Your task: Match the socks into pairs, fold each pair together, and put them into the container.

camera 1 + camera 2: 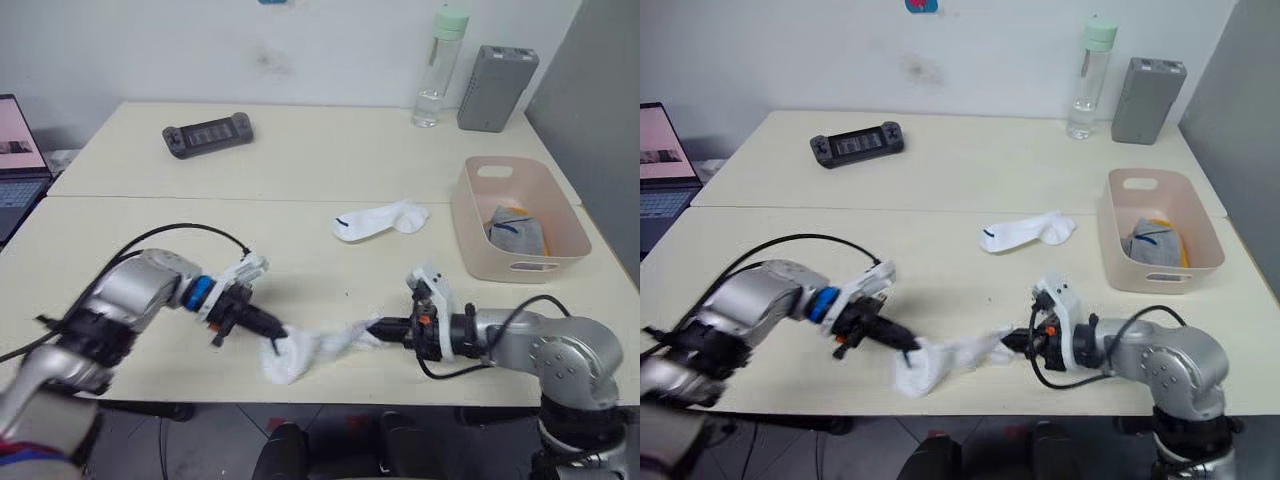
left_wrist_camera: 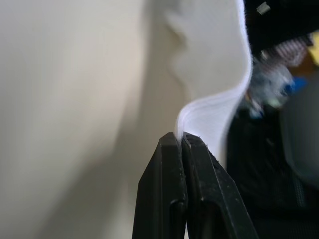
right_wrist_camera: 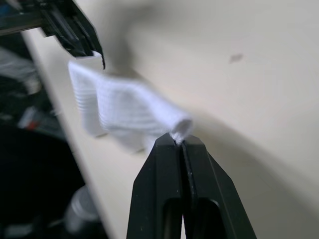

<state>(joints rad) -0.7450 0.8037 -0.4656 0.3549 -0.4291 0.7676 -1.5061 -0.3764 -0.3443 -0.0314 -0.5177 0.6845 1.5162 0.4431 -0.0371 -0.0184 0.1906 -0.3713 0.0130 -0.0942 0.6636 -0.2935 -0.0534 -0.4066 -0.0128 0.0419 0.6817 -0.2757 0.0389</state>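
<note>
The counter (image 1: 300,160) carries the container (image 1: 480,245) at the robot's right, with folded socks already inside. A loose white sock (image 1: 380,220) lies nearby. The left claw (image 1: 272,331) and right claw (image 1: 385,327) each clamp one end of the held white sock (image 1: 310,350), stretching it near the front edge, probably for folding.

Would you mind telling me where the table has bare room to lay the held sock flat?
Bare patches: between the left gripper and the game controller, and between the loose white sock and the held white sock. Crowded: the right edge by the pink container, holding folded socks, and the far corner with bottle and grey box.
</note>
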